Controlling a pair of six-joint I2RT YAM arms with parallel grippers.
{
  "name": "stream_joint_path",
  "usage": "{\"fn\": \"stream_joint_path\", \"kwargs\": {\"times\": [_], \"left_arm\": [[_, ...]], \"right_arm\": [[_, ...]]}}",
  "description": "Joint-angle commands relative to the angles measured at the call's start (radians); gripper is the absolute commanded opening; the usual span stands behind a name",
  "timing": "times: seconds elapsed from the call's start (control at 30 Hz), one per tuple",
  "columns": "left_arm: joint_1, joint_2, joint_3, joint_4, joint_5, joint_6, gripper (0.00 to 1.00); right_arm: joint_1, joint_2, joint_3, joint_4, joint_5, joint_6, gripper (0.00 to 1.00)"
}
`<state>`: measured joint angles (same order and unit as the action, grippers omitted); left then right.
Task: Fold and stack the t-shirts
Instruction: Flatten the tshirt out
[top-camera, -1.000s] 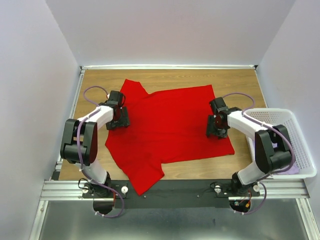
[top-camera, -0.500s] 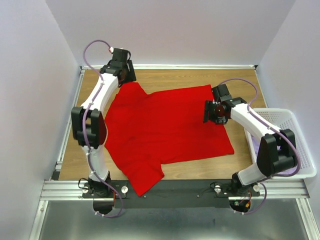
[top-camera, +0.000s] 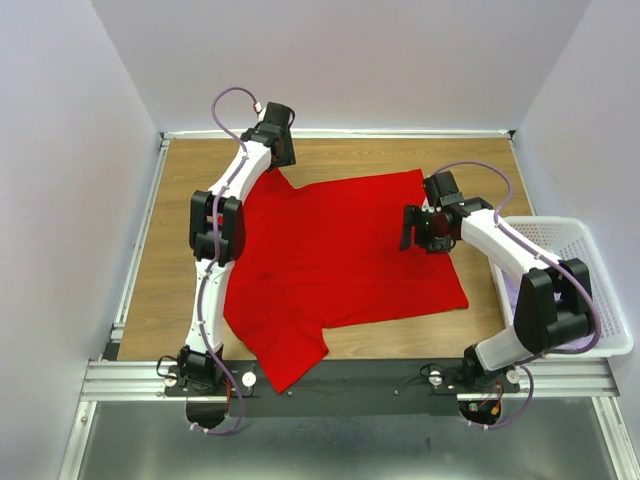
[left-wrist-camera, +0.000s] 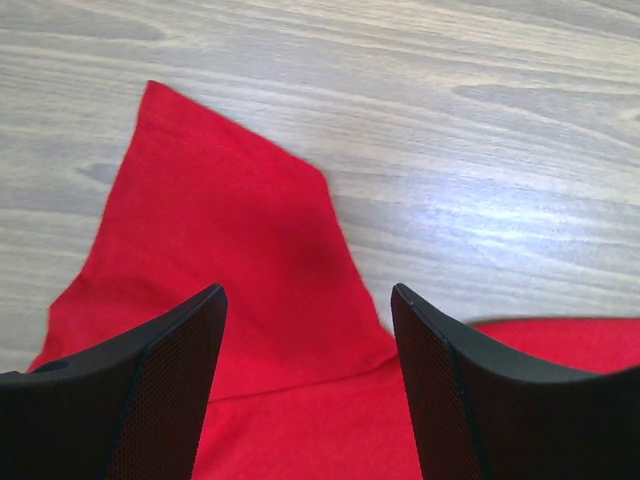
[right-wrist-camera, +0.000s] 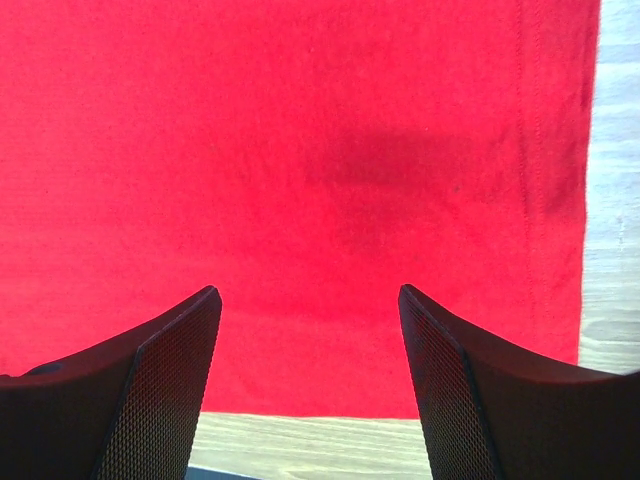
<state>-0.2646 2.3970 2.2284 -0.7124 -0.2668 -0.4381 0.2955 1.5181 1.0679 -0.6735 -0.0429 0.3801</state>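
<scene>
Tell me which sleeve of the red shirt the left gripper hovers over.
The far sleeve, spread flat by the back edge; the other sleeve lies at the near edge.

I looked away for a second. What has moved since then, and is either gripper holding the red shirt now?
The left gripper left the shirt's left edge and swung to the far side of the table. It is now open above the far sleeve of the red shirt. The right gripper shifted slightly left and is open over the shirt's right part. Neither holds cloth. The shirt lies spread much as before, and the basket has not moved.
</scene>
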Motion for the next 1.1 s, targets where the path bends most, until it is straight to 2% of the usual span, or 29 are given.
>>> {"fn": "stream_joint_path", "kwargs": {"times": [0.0, 0.23, 0.33, 0.47, 0.5, 0.67, 0.7, 0.73, 0.8, 0.83, 0.97, 1.07], "left_arm": [[-0.01, 0.03, 0.042, 0.044, -0.063, -0.03, 0.73], [-0.021, 0.102, 0.027, 0.054, -0.098, -0.024, 0.7], [-0.021, 0.108, -0.003, 0.073, -0.115, -0.021, 0.63], [-0.022, 0.113, -0.022, 0.085, -0.121, -0.019, 0.61], [-0.022, 0.113, -0.03, 0.088, -0.124, -0.013, 0.53], [-0.022, 0.105, -0.052, 0.099, -0.115, 0.006, 0.4], [-0.022, 0.099, -0.064, 0.102, -0.112, 0.01, 0.29], [-0.022, 0.093, -0.072, 0.105, -0.111, 0.01, 0.26], [-0.022, 0.076, -0.102, 0.116, -0.107, 0.01, 0.08], [-0.022, 0.05, -0.116, 0.129, -0.106, 0.009, 0.03], [-0.021, -0.045, -0.205, 0.168, -0.072, -0.013, 0.01], [-0.022, -0.148, -0.326, 0.238, -0.051, -0.04, 0.01]], "right_arm": [[0.002, -0.036, -0.032, 0.014, -0.04, -0.015, 0.79], [0.002, -0.064, -0.065, 0.014, -0.055, -0.012, 0.79], [0.002, -0.067, -0.072, 0.014, -0.055, -0.017, 0.79], [0.002, -0.072, -0.08, 0.014, -0.055, -0.021, 0.79], [0.002, -0.072, -0.08, 0.014, -0.054, -0.023, 0.79], [0.002, -0.064, -0.098, 0.018, -0.063, -0.024, 0.79], [0.002, -0.062, -0.103, 0.02, -0.063, -0.023, 0.79], [0.002, -0.062, -0.109, 0.022, -0.064, -0.023, 0.79], [0.002, -0.064, -0.111, 0.023, -0.066, -0.024, 0.79], [0.002, -0.064, -0.112, 0.023, -0.068, -0.026, 0.79], [0.002, -0.068, -0.112, 0.025, -0.071, -0.03, 0.79], [0.002, -0.068, -0.109, 0.028, -0.072, -0.032, 0.79]]}}
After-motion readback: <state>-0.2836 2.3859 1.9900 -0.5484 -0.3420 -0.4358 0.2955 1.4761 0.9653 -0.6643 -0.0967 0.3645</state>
